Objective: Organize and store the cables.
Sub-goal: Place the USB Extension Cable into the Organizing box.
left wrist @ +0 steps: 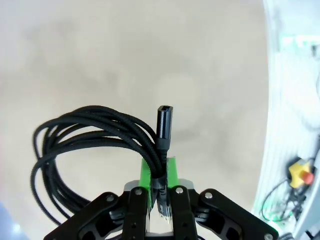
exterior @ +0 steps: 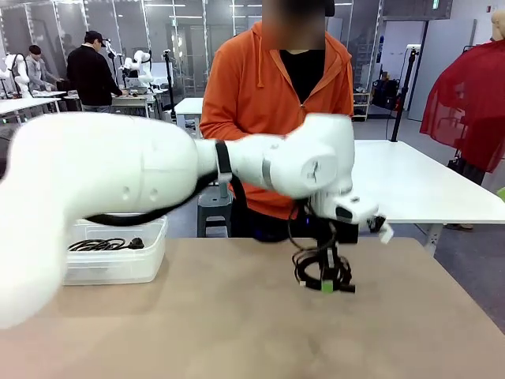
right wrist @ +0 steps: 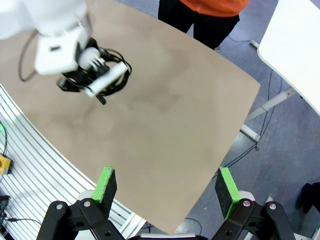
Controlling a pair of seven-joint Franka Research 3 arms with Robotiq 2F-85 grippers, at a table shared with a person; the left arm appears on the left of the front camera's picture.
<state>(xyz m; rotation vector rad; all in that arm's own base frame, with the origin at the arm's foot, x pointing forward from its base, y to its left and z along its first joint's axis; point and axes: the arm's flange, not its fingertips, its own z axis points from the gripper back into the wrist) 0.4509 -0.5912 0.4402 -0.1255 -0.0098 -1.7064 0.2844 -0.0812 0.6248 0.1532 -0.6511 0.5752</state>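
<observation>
Left gripper (left wrist: pixel 158 172): I see it pressed together, pinching a coiled black cable (left wrist: pixel 75 140) right beside its plug (left wrist: pixel 164 122).
Cable position: the loops hang to one side of the gripper, low over the brown worktop (exterior: pixel 197 316), right of its middle; I can't tell whether they touch it.
Right gripper (right wrist: pixel 167 187): spread wide, holding nothing, high above the worktop's edge.
Box (exterior: pixel 118 268): clear plastic, at the worktop's left, with a second cable (exterior: pixel 102 245) lying inside.
Person (exterior: pixel 276 87): standing at the far side in an orange hoodie.

A white bin (exterior: pixel 118 270) sits on the tan table (exterior: pixel 197 332).
</observation>
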